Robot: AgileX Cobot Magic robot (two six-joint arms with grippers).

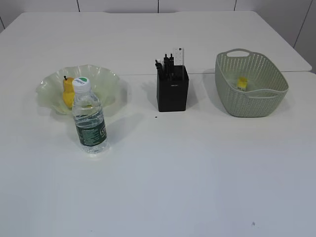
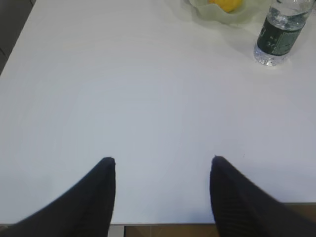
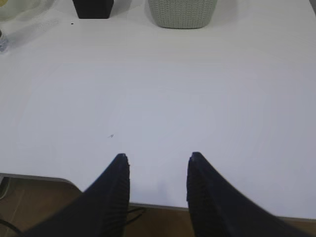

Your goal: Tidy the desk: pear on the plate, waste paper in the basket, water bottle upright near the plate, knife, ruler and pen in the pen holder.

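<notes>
While far, pear (image 2: 225, 4) faces left claw (image 2: 163, 160).

Knife (image 1: 159, 67) perhaps among dark pens (image 1: 169, 63)

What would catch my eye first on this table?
Probably the upright water bottle at front left, partly hiding a yellow pear on a ruffled green plate. A black pen holder stands in the middle, and a green basket on the right holds a yellow scrap.
</notes>
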